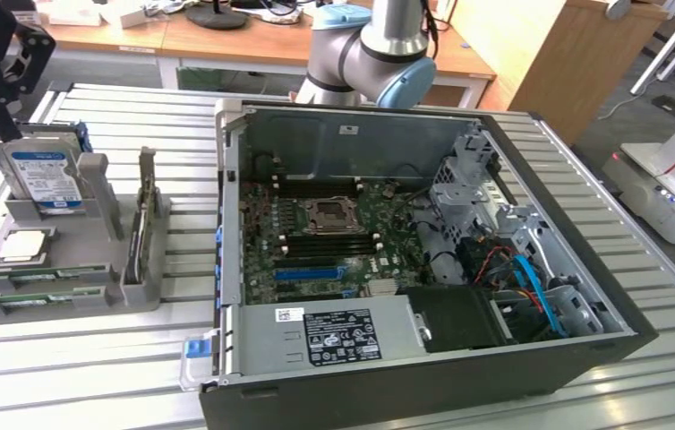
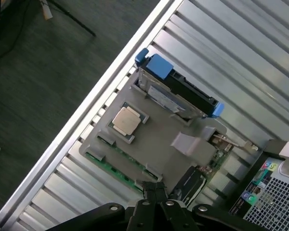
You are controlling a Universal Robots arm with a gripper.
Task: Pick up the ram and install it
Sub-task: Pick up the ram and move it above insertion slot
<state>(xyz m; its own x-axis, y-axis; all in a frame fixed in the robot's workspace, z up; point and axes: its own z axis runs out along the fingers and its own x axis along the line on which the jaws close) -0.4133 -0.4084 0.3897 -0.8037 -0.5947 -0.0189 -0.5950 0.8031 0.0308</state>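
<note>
The only lettering I can read is "OTIQ" in white on the black tool [image 1: 1, 121], at the top of the exterior view's left. The hard drive [image 1: 37, 175] has a blue-and-white label and the power supply [image 1: 337, 336] in the open computer case [image 1: 350, 134] has a black-and-white one. I cannot make out the print on either.

The ram [image 1: 143, 210] stands on its long edge in the front slots of the grey holder [image 1: 87, 296], as two green sticks. Its long axis runs from left to right, across the front of the holder. From there it is two long green strips. On the wrist view the ram [image 2: 214, 156] shows green board with dark chips, and I cannot see a sticker.

The tool [image 2: 154, 188] has its fingertips together with nothing between them. It hangs over the far end of the hard drive [image 2: 161, 96], apart from the ram. The CPU [image 1: 23, 244] lies flat in its recess in front of the drive. The two ram sticks stand in the holder's front slots.
</note>
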